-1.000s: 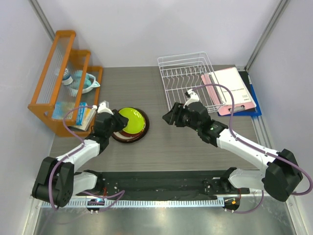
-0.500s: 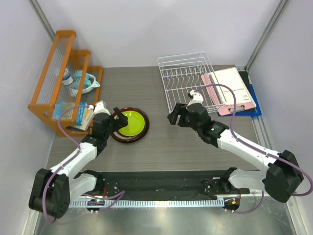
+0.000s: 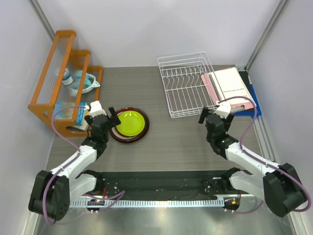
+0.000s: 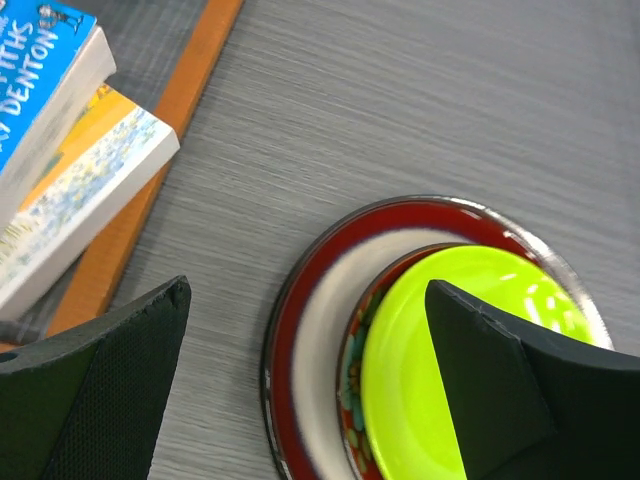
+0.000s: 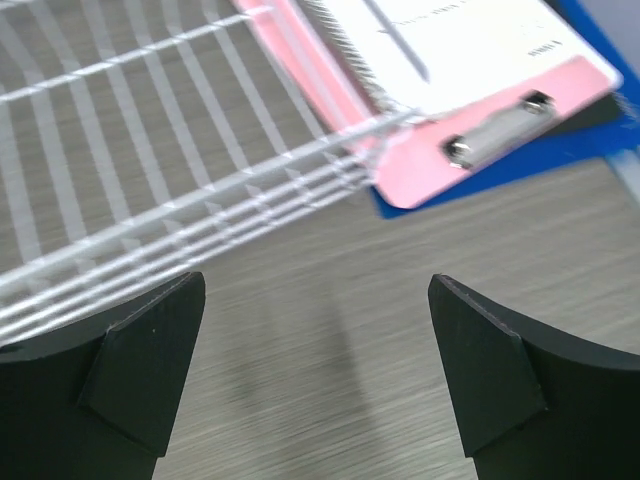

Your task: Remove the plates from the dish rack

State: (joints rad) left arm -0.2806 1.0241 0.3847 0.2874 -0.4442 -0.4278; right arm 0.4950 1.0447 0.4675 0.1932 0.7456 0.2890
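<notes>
Plates [image 3: 129, 124]: 1 nested stack on the table, well apart from dish rack [image 3: 188, 85]. Lime green plate [image 4: 470, 350] topmost, smallest uppermost, likely for stability. Rack holds 0 plates; unloading judged complete. Left gripper [image 4: 308, 300], right gripper [image 5: 318, 285]: both spread, empty.

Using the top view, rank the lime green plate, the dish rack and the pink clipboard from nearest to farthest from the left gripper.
Measured from the left gripper:
1. lime green plate, just to its right.
2. dish rack, well off to the right and toward the back.
3. pink clipboard, farther right still, against the rack's right side.
</notes>
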